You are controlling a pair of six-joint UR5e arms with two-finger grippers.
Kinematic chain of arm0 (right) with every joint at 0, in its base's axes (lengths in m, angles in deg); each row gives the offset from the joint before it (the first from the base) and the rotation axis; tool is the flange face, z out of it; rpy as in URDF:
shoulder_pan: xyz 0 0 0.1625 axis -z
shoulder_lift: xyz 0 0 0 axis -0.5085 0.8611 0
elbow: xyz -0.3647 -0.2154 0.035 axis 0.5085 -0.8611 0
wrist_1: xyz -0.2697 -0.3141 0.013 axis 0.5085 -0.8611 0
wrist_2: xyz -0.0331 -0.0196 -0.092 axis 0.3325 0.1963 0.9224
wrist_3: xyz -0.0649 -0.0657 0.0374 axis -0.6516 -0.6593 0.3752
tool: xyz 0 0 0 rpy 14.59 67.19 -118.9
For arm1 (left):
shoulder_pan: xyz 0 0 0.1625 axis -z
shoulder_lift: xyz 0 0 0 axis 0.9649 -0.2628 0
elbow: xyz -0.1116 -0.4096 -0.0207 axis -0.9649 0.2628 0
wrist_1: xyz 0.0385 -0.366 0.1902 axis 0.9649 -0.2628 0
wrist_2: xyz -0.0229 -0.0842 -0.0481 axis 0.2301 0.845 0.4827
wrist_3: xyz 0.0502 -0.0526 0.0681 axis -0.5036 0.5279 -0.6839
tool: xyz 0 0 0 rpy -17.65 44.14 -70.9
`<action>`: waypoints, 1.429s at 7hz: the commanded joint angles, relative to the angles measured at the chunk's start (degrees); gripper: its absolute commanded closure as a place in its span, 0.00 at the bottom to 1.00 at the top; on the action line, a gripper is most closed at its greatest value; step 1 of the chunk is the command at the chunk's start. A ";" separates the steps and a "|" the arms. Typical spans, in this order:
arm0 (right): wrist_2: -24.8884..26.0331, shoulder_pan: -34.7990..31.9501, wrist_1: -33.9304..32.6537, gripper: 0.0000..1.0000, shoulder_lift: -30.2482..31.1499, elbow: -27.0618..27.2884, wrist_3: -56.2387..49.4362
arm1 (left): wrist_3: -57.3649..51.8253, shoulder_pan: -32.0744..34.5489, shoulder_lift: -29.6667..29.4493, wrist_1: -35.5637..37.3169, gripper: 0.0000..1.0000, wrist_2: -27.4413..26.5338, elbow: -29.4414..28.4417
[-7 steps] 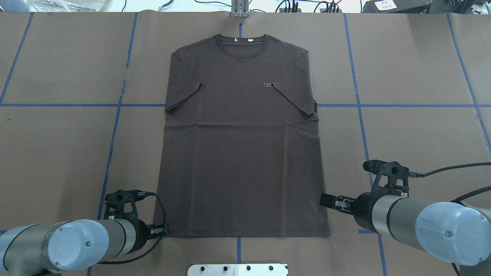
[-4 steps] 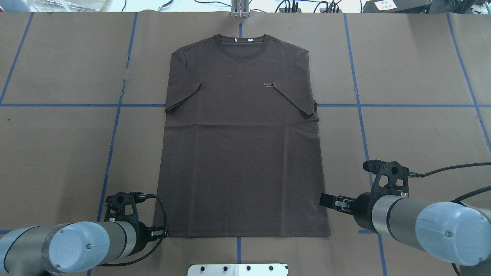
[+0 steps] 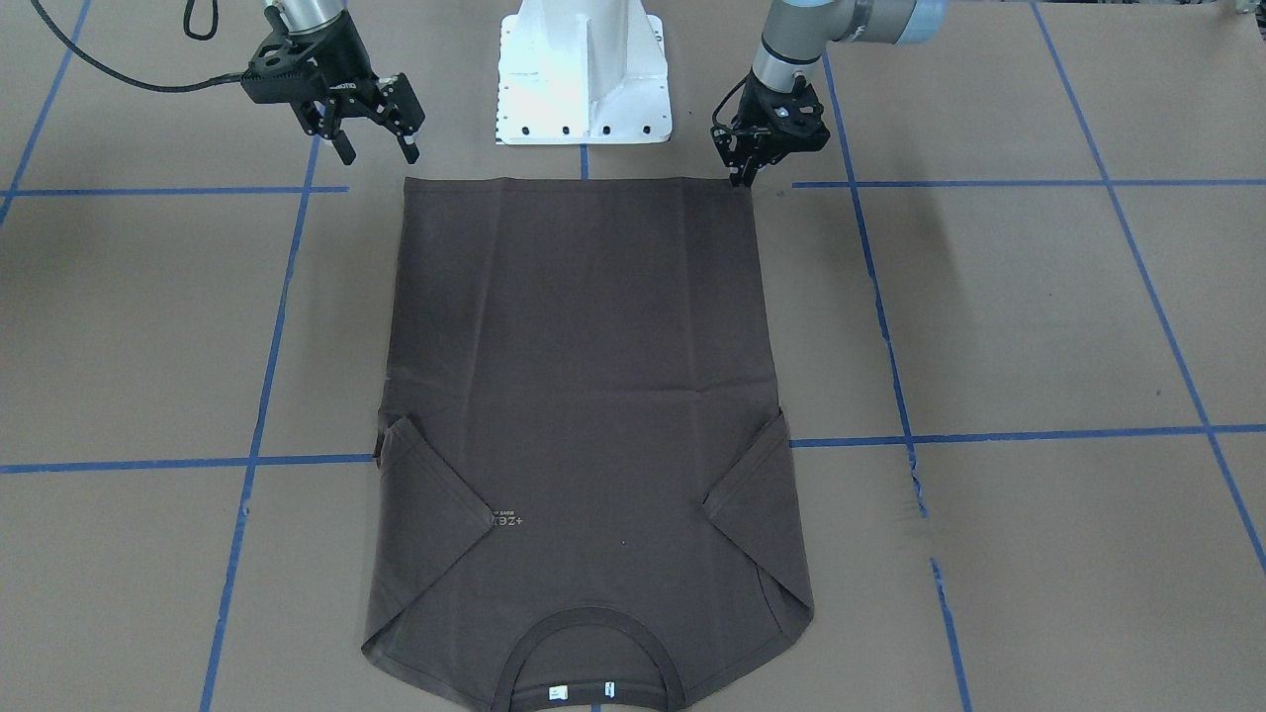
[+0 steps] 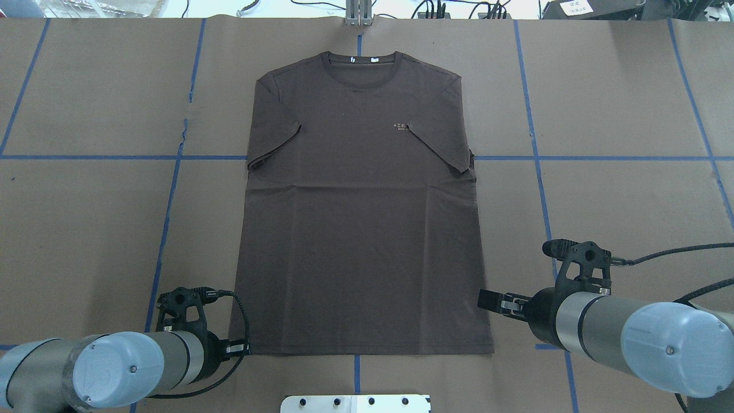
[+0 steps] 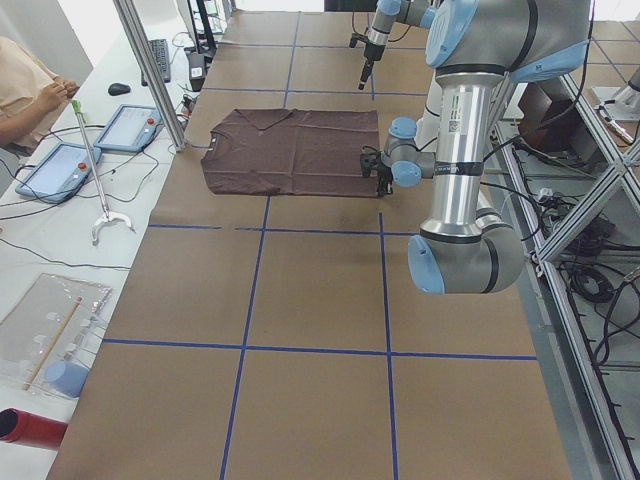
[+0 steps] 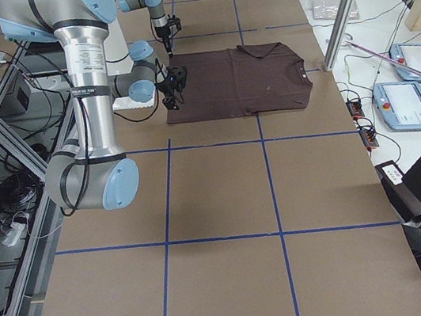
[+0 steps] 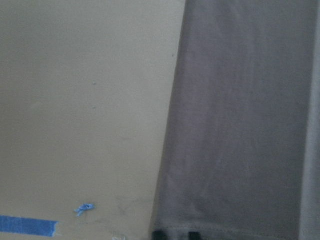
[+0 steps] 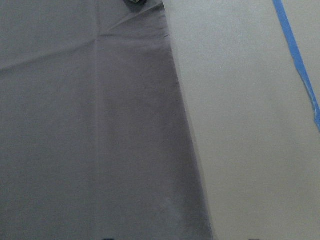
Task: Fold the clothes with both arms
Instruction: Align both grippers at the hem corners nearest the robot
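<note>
A dark brown T-shirt point(image 4: 361, 229) lies flat, front side up, on a table covered in brown paper point(image 4: 86, 229) that is marked with blue tape lines point(image 4: 166, 229). It is spread between the two robot grippers and stretches away from them, with the hem nearest and the collar point(image 4: 361, 60) farthest. Both short sleeves are folded inward onto the chest.

The left gripper point(image 3: 740, 180) points down at the hem corner on its own side, its tips right at the cloth's edge. Its fingers are drawn close, with only a narrow gap between them. It cannot be told whether they pinch the fabric. The hem there lies flat on the paper.

The right gripper point(image 3: 379, 153) hangs above the table, its two fingers spread wide and holding nothing. The shirt's side edge runs below it, just up from the hem corner on that side, with cloth toward the left gripper and bare paper on the outer side.

A white pedestal base point(image 3: 584, 79) stands behind and between the two grippers, just back from the hem.
</note>
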 commanded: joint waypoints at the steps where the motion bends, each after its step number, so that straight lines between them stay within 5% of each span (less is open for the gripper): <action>1: 0.00 0.00 0.00 0.07 0.00 0.02 0.00 | 0.08 -0.02 0.01 0.09 0.72 -0.02 0.00; 10: 0.09 0.00 0.00 0.06 -0.09 0.02 0.00 | -0.45 -0.11 -0.43 2.72 0.66 0.24 0.26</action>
